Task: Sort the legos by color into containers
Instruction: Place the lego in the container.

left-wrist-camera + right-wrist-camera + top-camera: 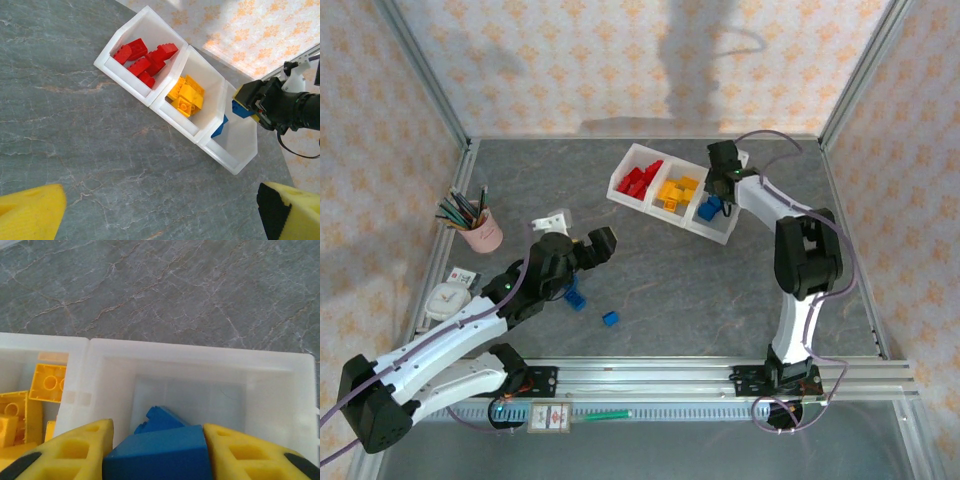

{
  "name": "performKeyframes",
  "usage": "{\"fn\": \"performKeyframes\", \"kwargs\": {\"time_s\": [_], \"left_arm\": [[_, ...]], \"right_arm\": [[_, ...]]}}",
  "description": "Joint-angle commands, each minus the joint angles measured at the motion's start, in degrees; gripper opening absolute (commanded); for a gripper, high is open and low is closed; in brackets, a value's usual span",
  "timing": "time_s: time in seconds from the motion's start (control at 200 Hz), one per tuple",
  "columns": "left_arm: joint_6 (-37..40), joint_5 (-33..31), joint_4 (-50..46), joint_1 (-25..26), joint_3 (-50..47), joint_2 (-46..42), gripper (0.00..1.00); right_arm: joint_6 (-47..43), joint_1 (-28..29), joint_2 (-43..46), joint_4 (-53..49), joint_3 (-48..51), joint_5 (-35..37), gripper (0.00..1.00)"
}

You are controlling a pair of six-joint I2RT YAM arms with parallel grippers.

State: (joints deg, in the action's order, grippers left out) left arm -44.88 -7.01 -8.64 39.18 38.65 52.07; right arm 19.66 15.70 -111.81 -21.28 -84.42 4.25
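Observation:
The white three-compartment tray [660,212] lies at the back of the table. Its left bin holds red legos [640,180], the middle one yellow legos [678,190]. My right gripper [720,192] hangs over the right bin, shut on a blue lego [157,457]; another blue lego [161,417] lies in that bin below it. Two blue legos [575,298] [610,318] rest on the table near my left gripper [582,242]. That gripper is open, its yellow fingertips [35,210] wide apart over bare table, facing the tray [235,167].
A pink pencil cup [480,230] stands at the left, with a small white clock [448,297] nearer the front. A white camera mount sits on my left gripper. Patterned walls close the left, back and right sides.

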Motion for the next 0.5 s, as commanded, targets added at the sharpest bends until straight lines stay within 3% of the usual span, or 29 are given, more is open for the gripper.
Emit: {"fn": "performKeyframes", "kwargs": {"time_s": [0.0, 0.495], "left_arm": [[0.94, 0.47, 1.60, -0.74, 0.73, 0.17, 0.99], [1.03, 1.82, 2.69, -1.03, 1.84, 2.24, 0.99]], "right_arm": [[-0.62, -0.49, -2.53, 0.97, -2.98, -0.44, 0.38], [-1.68, -0.50, -1.24, 0.18, -4.30, 0.01, 0.54]]}}
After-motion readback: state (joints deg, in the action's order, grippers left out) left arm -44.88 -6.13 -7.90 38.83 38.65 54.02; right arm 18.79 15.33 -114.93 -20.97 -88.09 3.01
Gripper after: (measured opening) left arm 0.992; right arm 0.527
